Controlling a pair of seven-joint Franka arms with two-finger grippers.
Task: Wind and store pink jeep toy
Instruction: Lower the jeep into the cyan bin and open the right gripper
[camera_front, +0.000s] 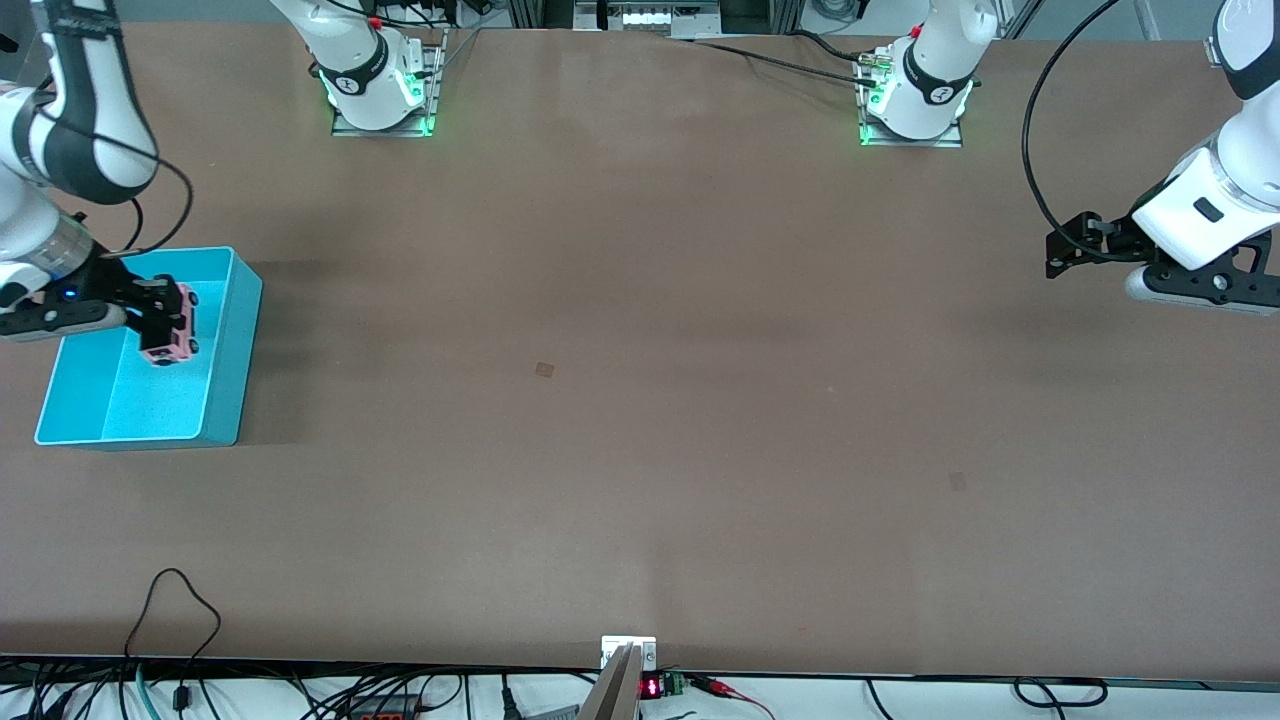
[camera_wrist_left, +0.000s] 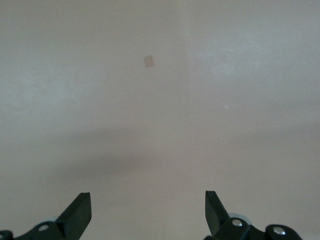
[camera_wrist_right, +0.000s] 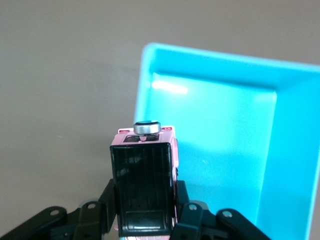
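The tiny light-pink plastic jeep toy (camera_front: 171, 338), with its black ribbed rear roof and dark wheels, hangs in the air over the open turquoise plastic bin (camera_front: 225, 395), pinched at its flanks by the right gripper (camera_front: 160, 312), whose fingers are clamped on the car's body. From the right wrist view the pink jeep toy (camera_wrist_right: 145, 185) sits lengthwise between the fingers (camera_wrist_right: 187, 212), its spare-wheel end pointing away over the rim of the bin (camera_wrist_right: 210, 55) and the bin's bare floor below. The bin stands on the brown bench (camera_front: 640, 420) at the right arm's end.

The toy looks light and rigid, a hard shell unlikely to deform, yet small and smooth enough to slip or twist in a loose grip; the flat side panels between the wheels look like the surest place to hold it. With the car already above the bin, the storing step appears close to done, pending a short lowering and release.

Well away from the bin, at the left arm's end of the bench, the left gripper (camera_front: 1075, 245) waits over bare surface, its fingers (camera_wrist_left: 77, 215) spread wide and holding nothing.
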